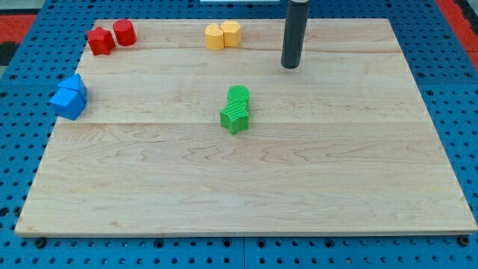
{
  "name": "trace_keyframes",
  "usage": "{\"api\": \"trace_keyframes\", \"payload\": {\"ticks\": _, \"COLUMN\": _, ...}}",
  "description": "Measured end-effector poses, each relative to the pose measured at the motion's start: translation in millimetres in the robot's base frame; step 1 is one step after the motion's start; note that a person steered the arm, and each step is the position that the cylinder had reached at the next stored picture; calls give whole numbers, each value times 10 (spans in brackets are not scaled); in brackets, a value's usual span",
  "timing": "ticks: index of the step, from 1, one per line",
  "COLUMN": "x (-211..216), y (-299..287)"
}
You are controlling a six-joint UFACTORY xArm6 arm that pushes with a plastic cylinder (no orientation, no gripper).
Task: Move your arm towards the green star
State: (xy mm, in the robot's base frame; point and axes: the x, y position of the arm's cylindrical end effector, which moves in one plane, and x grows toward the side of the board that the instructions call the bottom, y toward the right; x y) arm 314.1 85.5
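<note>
Two green blocks touch near the board's middle: a round green block (239,95) above and the green star (234,116) just below it. My tip (290,66) is at the end of the dark rod, up and to the right of both green blocks, apart from them.
A red star (99,40) and a red cylinder (124,33) sit at the top left. Two yellow blocks (222,35) sit at the top middle. Two blue blocks (69,96) sit at the left edge. The wooden board (239,194) lies on a blue pegboard.
</note>
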Motion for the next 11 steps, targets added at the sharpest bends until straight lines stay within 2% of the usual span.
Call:
{"api": "trace_keyframes", "payload": {"ticks": 3, "x": 7, "y": 0}}
{"api": "trace_keyframes", "payload": {"ticks": 4, "x": 23, "y": 166}}
{"api": "trace_keyframes", "payload": {"ticks": 7, "x": 1740, "y": 432}}
{"api": "trace_keyframes", "payload": {"ticks": 8, "x": 1955, "y": 219}}
{"api": "trace_keyframes", "payload": {"ticks": 9, "x": 2013, "y": -499}}
{"api": "trace_keyframes", "payload": {"ticks": 11, "x": 1796, "y": -2484}}
